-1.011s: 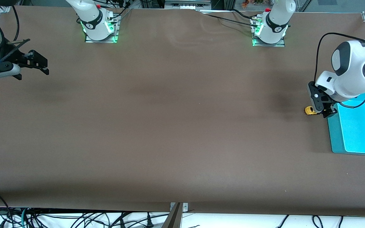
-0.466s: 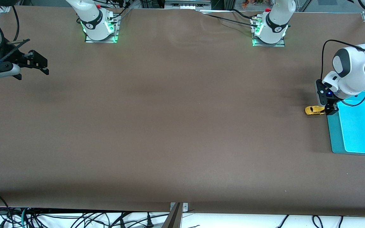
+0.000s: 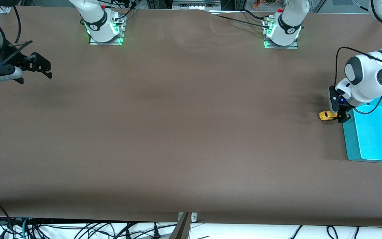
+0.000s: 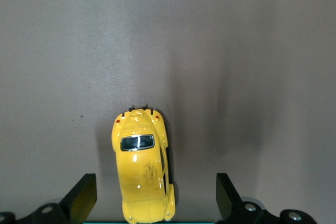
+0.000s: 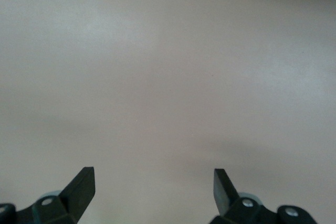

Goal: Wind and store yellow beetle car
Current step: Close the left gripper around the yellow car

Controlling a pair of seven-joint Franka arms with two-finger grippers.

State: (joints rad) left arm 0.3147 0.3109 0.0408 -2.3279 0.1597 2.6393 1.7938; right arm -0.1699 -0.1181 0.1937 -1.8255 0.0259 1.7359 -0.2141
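Observation:
The yellow beetle car (image 3: 325,115) stands on the brown table, right beside the blue bin (image 3: 350,142), at the left arm's end. My left gripper (image 3: 340,116) hangs low over the car's bin-side end, pointing down. In the left wrist view the car (image 4: 140,161) lies between the open fingers (image 4: 84,199), closer to one of them and touching neither. My left gripper (image 4: 156,199) holds nothing. My right gripper (image 3: 41,68) waits open over bare table at the right arm's end, and its wrist view shows the gripper (image 5: 154,184) with nothing between the fingers.
The blue bin is open-topped and lies against the table edge at the left arm's end; a sliver of its rim (image 4: 157,222) shows at the car's nose. Both arm bases (image 3: 104,26) stand along the table side farthest from the front camera.
The left arm's wrist has turned a little while its gripper came down low by the car's bin-side end. The car has not moved. The right arm is still.

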